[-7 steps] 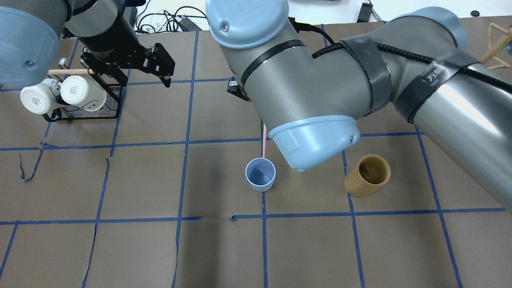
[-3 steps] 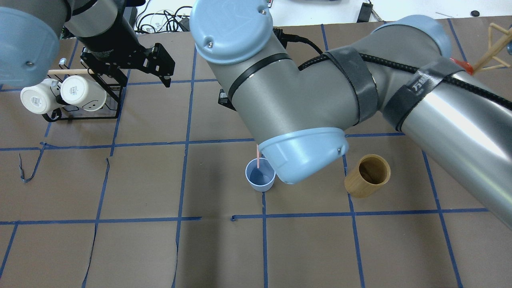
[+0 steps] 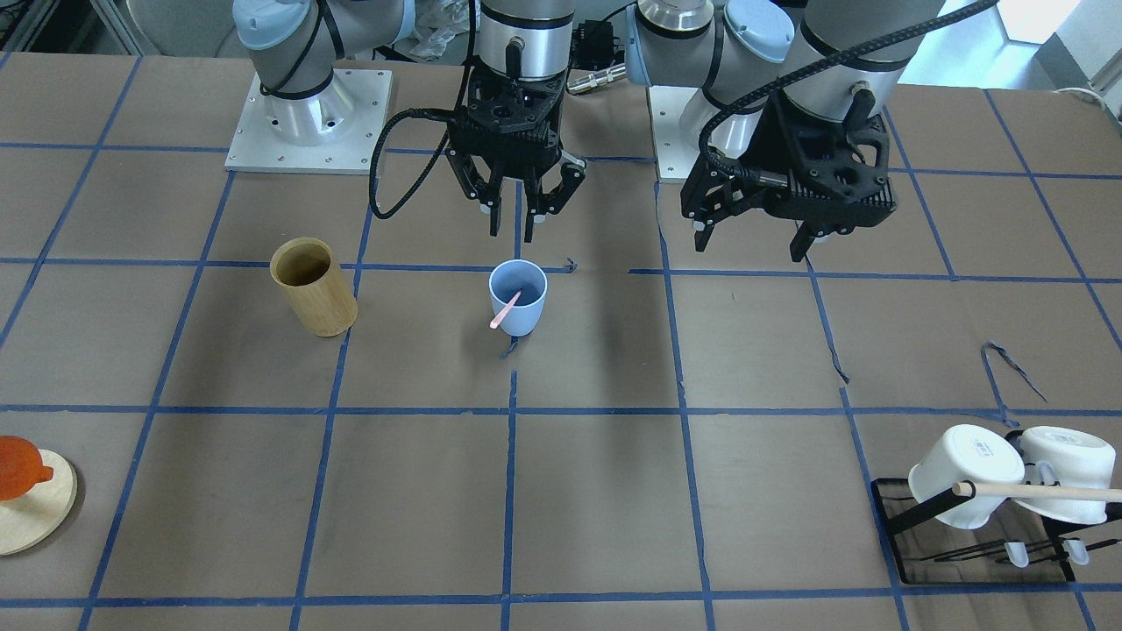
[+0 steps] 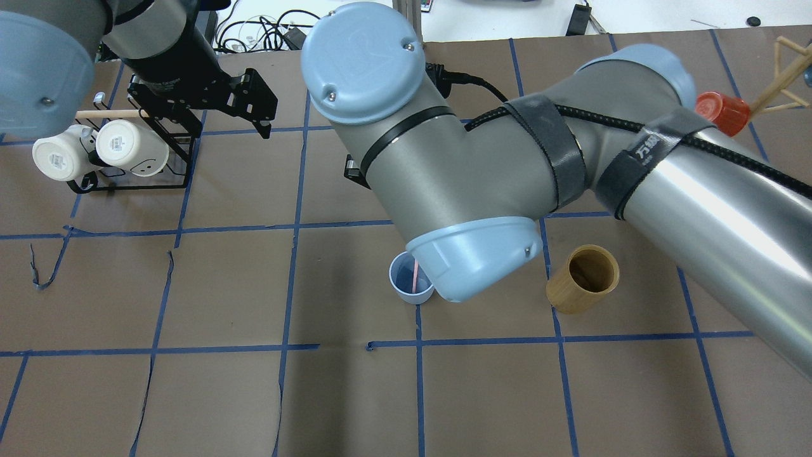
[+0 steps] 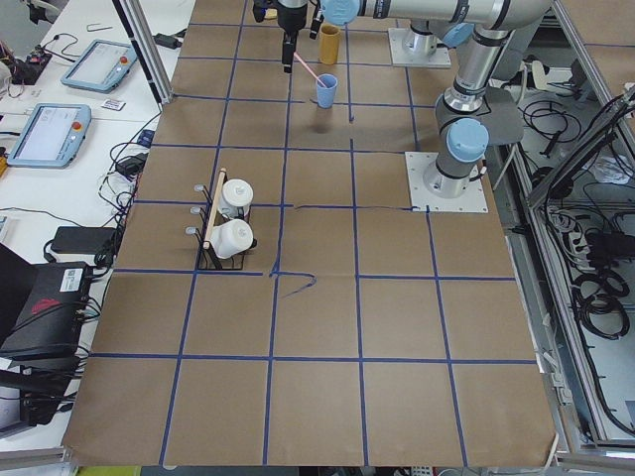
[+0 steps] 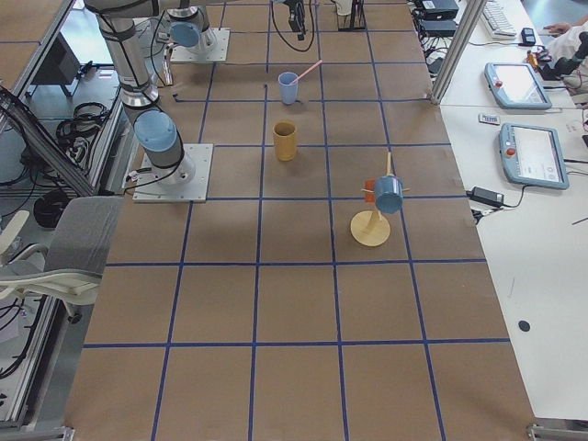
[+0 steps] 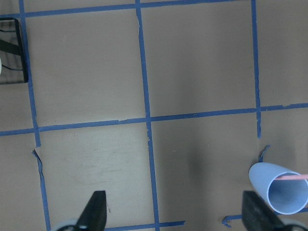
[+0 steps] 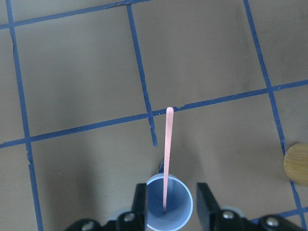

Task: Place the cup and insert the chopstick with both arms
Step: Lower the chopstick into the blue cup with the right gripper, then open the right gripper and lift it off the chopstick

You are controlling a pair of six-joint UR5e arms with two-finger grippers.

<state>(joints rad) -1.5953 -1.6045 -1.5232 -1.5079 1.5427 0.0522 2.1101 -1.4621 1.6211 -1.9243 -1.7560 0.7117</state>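
The light blue cup (image 3: 517, 302) stands upright on the table, near the middle. The pink chopstick (image 3: 506, 312) rests in it and leans over the rim, touching neither finger. My right gripper (image 3: 513, 233) hangs well above the cup, open, with its fingers (image 8: 139, 204) on either side of the chopstick (image 8: 167, 154) and cup (image 8: 178, 204). In the overhead view the right arm hides part of the cup (image 4: 403, 285). My left gripper (image 3: 752, 247) is open and empty, off to the cup's side, and sees the cup (image 7: 281, 190) at its lower right.
A tan bamboo holder (image 3: 314, 287) stands beside the cup on the right arm's side. A black rack (image 3: 912, 508) holds two white mugs (image 3: 964, 473) and a wooden rod (image 3: 1043, 492) on the left arm's side. An orange cup on a wooden stand (image 3: 26, 495) sits at the far edge.
The right arm shifted left and toward the robot. The chopstick's lower end went from behind the cup's rim down into the cup. The left arm has not moved.
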